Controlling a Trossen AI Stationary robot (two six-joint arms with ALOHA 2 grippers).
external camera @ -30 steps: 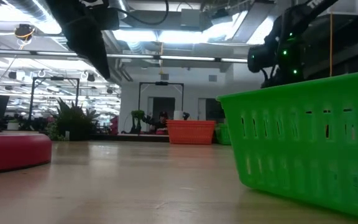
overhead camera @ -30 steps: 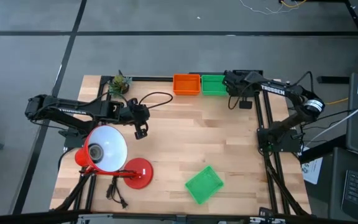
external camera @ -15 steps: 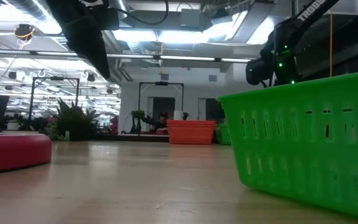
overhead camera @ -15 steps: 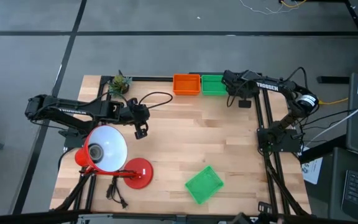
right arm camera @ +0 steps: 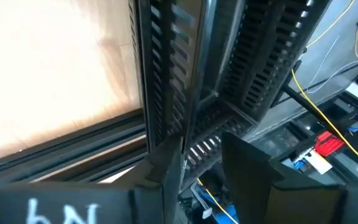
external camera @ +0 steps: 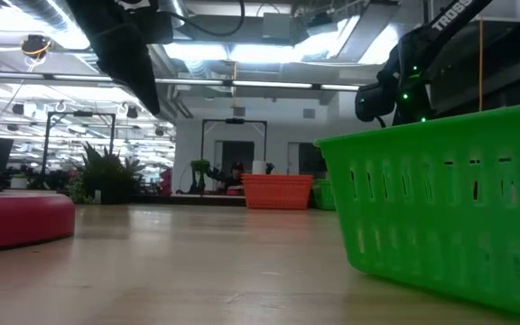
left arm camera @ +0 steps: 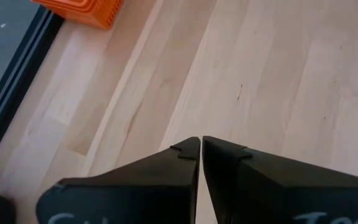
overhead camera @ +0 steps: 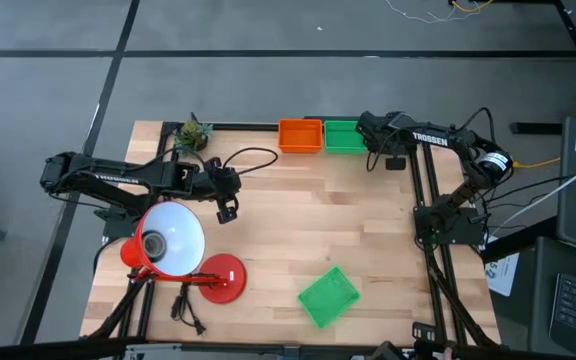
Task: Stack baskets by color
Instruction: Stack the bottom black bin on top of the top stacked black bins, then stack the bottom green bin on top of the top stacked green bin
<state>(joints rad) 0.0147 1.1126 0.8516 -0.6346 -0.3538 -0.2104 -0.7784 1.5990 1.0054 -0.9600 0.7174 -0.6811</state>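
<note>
At the table's far edge an orange basket [overhead camera: 300,135] and a green basket [overhead camera: 344,135] sit side by side on their bottoms. Another green basket [overhead camera: 328,296] lies near the front edge, large in the low view [external camera: 441,199]. Black baskets [right arm camera: 260,81] stand at the far right corner, mostly hidden under my right arm in the high view. My right gripper [right arm camera: 201,143] is open, with a black basket's wall [right arm camera: 166,93] rising just past its fingers. My left gripper [left arm camera: 200,149] hovers shut over bare wood at the table's left middle [overhead camera: 226,212], holding nothing. My right gripper has one finger [right arm camera: 166,168] close against the black basket's slatted wall and the other finger [right arm camera: 247,168] apart from it. I cannot tell whether a finger touches the basket.
A red desk lamp with a white shade [overhead camera: 171,240] and its round red foot [overhead camera: 220,278] fill the near left. A small plant [overhead camera: 193,135] stands at the far left corner. Bare wood lies across the table's middle.
My right gripper has shifted a little toward the table's left along the far edge and sunk slightly. The baskets in view have stayed where they were.
</note>
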